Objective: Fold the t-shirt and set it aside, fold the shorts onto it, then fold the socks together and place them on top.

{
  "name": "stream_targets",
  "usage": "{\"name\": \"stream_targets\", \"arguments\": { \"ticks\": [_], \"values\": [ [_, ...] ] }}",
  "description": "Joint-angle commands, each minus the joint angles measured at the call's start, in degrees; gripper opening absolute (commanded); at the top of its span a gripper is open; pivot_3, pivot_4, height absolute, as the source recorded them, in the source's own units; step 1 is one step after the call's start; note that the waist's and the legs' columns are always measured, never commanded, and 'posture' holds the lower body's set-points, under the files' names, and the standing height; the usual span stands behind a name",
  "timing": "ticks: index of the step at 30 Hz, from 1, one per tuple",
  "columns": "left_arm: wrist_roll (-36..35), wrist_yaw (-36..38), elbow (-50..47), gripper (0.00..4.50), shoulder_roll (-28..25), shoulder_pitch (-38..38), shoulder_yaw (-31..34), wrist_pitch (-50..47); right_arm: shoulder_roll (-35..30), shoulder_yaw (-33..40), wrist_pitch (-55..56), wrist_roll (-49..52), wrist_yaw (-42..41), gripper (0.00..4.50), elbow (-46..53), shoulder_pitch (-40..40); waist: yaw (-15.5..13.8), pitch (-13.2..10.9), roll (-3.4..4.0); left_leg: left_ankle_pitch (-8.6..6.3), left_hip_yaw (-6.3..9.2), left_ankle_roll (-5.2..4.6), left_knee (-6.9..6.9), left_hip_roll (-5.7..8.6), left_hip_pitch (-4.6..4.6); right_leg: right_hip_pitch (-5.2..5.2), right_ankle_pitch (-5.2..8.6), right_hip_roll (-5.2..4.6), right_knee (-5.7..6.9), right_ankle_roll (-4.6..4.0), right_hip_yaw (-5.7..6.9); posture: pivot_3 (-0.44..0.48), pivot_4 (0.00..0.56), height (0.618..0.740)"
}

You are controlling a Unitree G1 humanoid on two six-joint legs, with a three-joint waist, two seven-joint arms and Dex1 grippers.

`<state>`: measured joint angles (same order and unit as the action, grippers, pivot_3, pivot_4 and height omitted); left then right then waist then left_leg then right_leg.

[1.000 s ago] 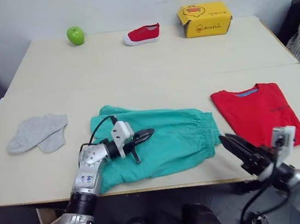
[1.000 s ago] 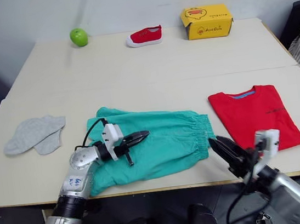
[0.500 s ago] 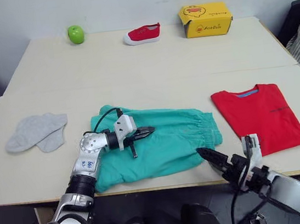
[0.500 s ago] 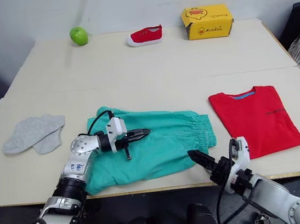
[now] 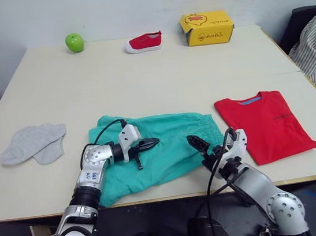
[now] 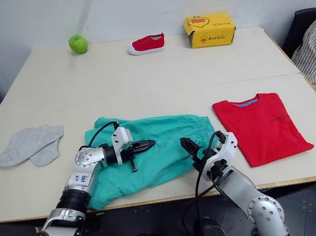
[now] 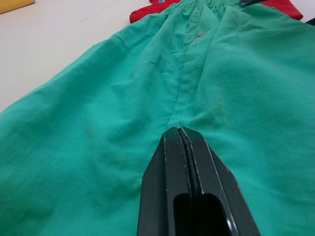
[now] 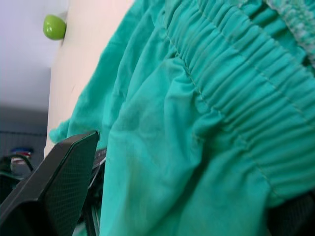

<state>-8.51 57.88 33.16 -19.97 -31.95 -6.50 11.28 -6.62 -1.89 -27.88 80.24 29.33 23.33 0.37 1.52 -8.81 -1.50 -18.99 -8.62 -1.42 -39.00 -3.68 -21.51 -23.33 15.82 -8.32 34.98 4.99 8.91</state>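
Shorts (image 5: 162, 146): teal, spread flat near the front edge of the table (image 5: 140, 68), waistband toward the t-shirt. Not yet folded.

Right gripper (image 5: 200, 147): moved within the last second from off the front edge, near the t-shirt, in to the waistband end of the shorts. Fingers spread, cloth between them in the right wrist view; possibly touching the elastic already, though contact hard to confirm. Judged as set for a pinch at the waistband.

Left gripper (image 5: 149, 143): kept over the middle of the shorts, little shifted. Fingers pressed together, tips low on the fabric, nothing caught between them.

T-shirt (image 5: 264, 124): red, folded, just beside the shorts on the right. First step judged done.

Socks (image 5: 33, 143): grey pair, flat, well apart to the left, untouched.

Apple (image 5: 74, 42), shoe (image 5: 143, 42), yellow box (image 5: 207, 27): along the far edge, well clear of the work.
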Motion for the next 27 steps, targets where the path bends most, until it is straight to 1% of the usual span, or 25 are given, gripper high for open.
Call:
{"name": "stream_targets", "arguments": {
  "ticks": [1, 3, 6, 7, 8, 9, 14, 15, 18, 21, 23, 25, 27],
  "values": [
    [-0.61, 0.95, -0.34, 0.0, 0.31, 1.71, 0.2, 0.78, 2.88, 3.58, 4.95, -10.08, -1.0, 3.81, -13.12, 0.55, 0.0, 0.22, 0.05, 0.0, 0.0, 0.0, 0.0, 0.01, 0.0, 0.01, 0.0, 0.0, 0.0, 0.0, 0.0, 0.0, 0.15, 0.74],
    [-0.78, 1.22, -0.76, 0.0, 0.25, 2.24, 0.22, 0.96, 4.24, 5.49, 7.68, -13.04, -4.24, 3.1, -15.72, -0.67, -0.09, 0.37, 0.12, -0.01, 0.0, -0.02, 0.0, 0.02, 0.02, 0.04, 0.0, 0.0, -0.02, 0.0, 0.02, 0.0, 0.15, 0.74],
    [-1.34, 1.62, -1.94, 0.0, 0.03, 2.92, 0.46, 0.76, 4.48, 7.23, 10.2, -17.72, -7.8, 2.01, -17.86, -2.58, -0.39, 0.47, 0.29, -0.04, 0.01, -0.1, 0.0, 0.12, 0.04, 0.08, 0.0, -0.04, -0.05, 0.0, 0.02, 0.0, 0.15, 0.74],
    [-2.46, 1.05, -4.02, 0.0, 0.29, 3.11, 1.1, -0.91, 4.35, 7.55, 11.69, -19.38, -9.45, 1.95, -16.97, -3.46, -0.99, 0.5, 0.51, -0.04, 0.01, -0.11, 0.0, 0.12, 0.04, 0.07, 0.0, -0.04, -0.05, 0.0, 0.02, 0.0, 0.15, 0.74],
    [-3.1, 0.63, -5.96, 0.0, 0.43, 3.37, 1.36, -2.22, 4.39, 7.8, 13.37, -21.3, -10.96, 1.62, -16.0, -3.99, -1.32, 0.45, 0.58, -0.08, 0.02, -0.15, 0.0, 0.16, 0.04, 0.07, 0.0, -0.15, -0.07, 0.0, -0.01, 0.0, 0.15, 0.74],
    [-3.52, -0.08, -8.19, 0.0, 0.67, 3.81, 1.49, -3.68, 4.42, 7.95, 15.1, -23.36, -12.8, 1.51, -14.65, -4.06, -1.42, 0.4, 0.66, -0.1, 0.01, -0.15, 0.0, 0.15, -0.01, 0.05, 0.0, -0.15, -0.11, 0.0, -0.02, 0.0, 0.15, 0.74],
    [-2.49, -2.78, -17.6, 0.0, 0.57, 7.23, 0.17, -8.92, 2.85, 9.61, 18.85, -31.29, -16.92, 0.03, -7.01, -1.76, -2.08, 0.12, 1.11, -0.07, 0.06, -0.16, -0.01, 0.35, -0.45, -0.25, -0.01, -0.04, -0.09, 0.03, -0.01, 0.0, 0.15, 0.74],
    [-2.37, -3.63, -19.16, 0.0, 0.69, 7.95, 0.11, -9.82, 2.25, 10.48, 19.67, -32.61, -17.41, 0.01, -4.72, -1.21, -2.12, 0.08, 1.18, 0.04, 0.1, 0.03, -0.01, 0.37, -0.62, -0.34, -0.04, 0.0, 0.01, 0.09, 0.03, 0.0, 0.15, 0.74],
    [-2.26, -5.3, -21.68, 0.0, 0.93, 9.62, -0.22, -11.83, -1.23, 11.53, 20.05, -37.78, -19.49, 0.01, 0.89, -0.06, -1.88, -0.23, 1.58, 0.03, 0.0, -0.08, -0.02, 0.57, -0.79, -0.48, -0.1, -0.01, -0.05, 0.23, 0.19, 0.0, 0.15, 0.74],
    [-1.09, -7.21, -21.82, 0.0, 0.72, 10.36, -0.59, -12.47, -5.47, 9.74, 19.58, -44.05, -22.84, 0.01, 5.83, 0.26, -1.1, -0.54, 1.88, 0.0, -0.1, -0.25, -0.01, 0.76, -0.82, -0.49, -0.12, -0.15, -0.17, 0.54, 0.13, 0.0, 0.15, 0.74],
    [-0.54, -9.16, -21.54, 0.0, 0.74, 10.16, -0.18, -13.13, -10.15, 5.13, 18.91, -51.33, -26.92, 0.01, 9.13, -0.09, -0.76, -0.59, 1.89, 0.0, -0.13, -0.25, 0.0, 0.73, -0.8, -0.5, -0.12, -0.13, -0.18, 0.57, 0.13, 0.0, 0.15, 0.74],
    [-0.58, -10.67, -21.23, 0.0, 0.7, 9.65, 0.49, -14.04, -14.41, -1.85, 17.16, -59.04, -30.17, 0.01, 11.28, -2.04, -0.54, -0.64, 1.88, 0.01, -0.12, -0.23, 0.03, 0.72, -0.75, -0.54, -0.08, -0.14, -0.28, 0.56, 0.12, 0.0, 0.15, 0.74],
    [-0.66, -11.34, -20.95, 0.0, 0.53, 9.39, 0.78, -14.76, -15.71, -7.35, 15.17, -64.02, -31.57, 0.01, 11.46, -4.21, -0.1, -0.67, 1.83, 0.01, -0.09, -0.26, 0.04, 0.69, -0.73, -0.56, -0.07, -0.14, -0.2, 0.55, 0.12, 0.0, 0.15, 0.74]
  ]
}}
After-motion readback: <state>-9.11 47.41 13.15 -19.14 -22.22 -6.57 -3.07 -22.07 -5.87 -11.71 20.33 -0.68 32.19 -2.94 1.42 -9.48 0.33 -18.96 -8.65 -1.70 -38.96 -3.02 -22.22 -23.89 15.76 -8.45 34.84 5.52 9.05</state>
